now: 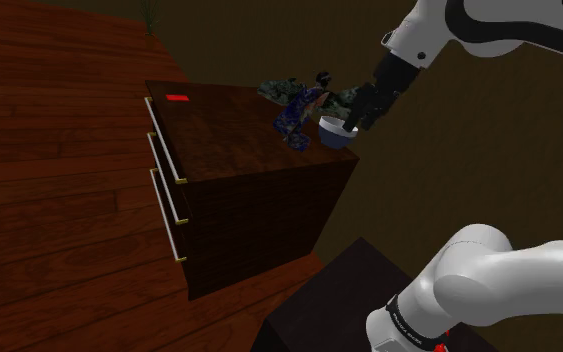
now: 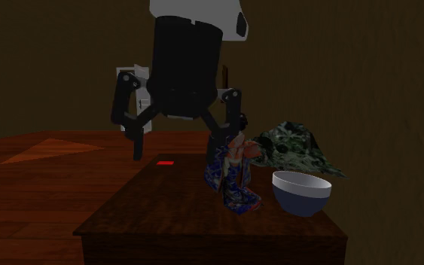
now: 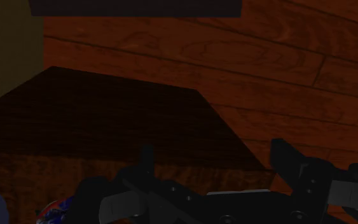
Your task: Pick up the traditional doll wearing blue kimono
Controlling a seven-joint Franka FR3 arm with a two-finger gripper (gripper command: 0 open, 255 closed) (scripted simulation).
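Item: doll in blue kimono (image 2: 233,181), dark-haired, standing on top of a dark wood drawer chest (image 1: 239,210) with three pale handles.

Neighbours, second exterior view:
- Blue-grey bowl (image 2: 300,193), just beside the doll at 4 o'clock.
- Mottled green crumpled lump (image 2: 297,147), at 2 o'clock.
- Small flat red marker (image 2: 165,162), at 10 o'clock.

Black fingers (image 2: 135,143): spread wide apart above the chest top, clamped on nothing, one close by the doll's head. Contact there: cannot tell.

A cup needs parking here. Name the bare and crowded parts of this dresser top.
Bare: the dresser top between the red mark and the doll, down to the drawer edge. Crowded: the shoulder view's right end, where doll, bowl and mottled green bundle cluster by the open gripper.
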